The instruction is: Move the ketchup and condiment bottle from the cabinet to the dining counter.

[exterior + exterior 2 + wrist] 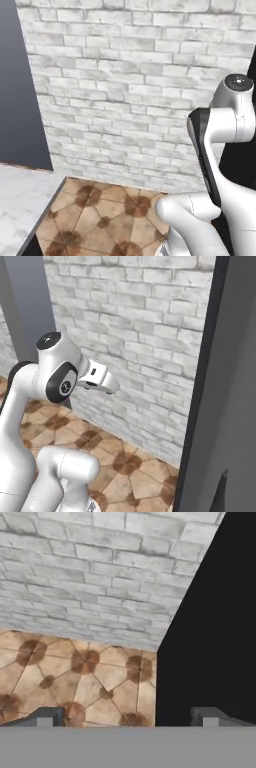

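Item: fingers (127,717), spread fully wide, holding nothing, aimed at brick wall (95,572) and tiled floor (75,677). Ketchup, condiment bottle, cabinet: I cannot place them. Marble counter (20,200) at 8 o'clock. Risk: I judge the arm could clip the dark panel (210,637) at 3 o'clock.

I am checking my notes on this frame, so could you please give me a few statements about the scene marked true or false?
1. The hand is open and holds nothing. True.
2. The wall ahead is whitish brick. True.
3. The floor is grey carpet. False: it is brown patterned tile.
4. A ketchup bottle stands on the marble counter corner. False: the part of the counter in view is bare.
5. The hand is pressed against the wall. False: it is apart from it.
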Controlling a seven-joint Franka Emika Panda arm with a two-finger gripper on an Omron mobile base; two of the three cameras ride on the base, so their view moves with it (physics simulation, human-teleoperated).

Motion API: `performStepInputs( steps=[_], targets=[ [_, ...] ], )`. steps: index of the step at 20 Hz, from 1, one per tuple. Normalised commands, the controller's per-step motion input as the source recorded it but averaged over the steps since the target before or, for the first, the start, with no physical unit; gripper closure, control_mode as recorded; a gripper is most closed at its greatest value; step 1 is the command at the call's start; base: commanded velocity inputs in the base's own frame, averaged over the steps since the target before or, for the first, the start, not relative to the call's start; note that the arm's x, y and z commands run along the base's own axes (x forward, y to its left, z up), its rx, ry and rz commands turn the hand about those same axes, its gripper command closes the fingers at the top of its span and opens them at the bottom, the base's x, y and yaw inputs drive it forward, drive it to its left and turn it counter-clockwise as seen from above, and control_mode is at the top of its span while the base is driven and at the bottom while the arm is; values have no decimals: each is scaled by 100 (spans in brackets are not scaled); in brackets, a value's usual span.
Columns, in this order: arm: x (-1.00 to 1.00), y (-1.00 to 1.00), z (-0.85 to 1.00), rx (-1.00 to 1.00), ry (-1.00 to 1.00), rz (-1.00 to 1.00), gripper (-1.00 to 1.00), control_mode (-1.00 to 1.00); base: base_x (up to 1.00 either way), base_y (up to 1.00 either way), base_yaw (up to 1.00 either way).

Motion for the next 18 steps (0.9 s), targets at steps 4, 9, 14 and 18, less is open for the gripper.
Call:
performStepInputs(
  steps=[4, 9, 14, 18],
  targets=[
    [0, 0, 0, 0, 0, 0, -100, 100, 87, 5, 12],
    [0, 0, 0, 0, 0, 0, -100, 100, 77, 7, 30],
    [0, 0, 0, 0, 0, 0, -100, 100, 66, 2, 46],
    [0, 0, 0, 0, 0, 0, -100, 100, 66, 0, 48]
  ],
)
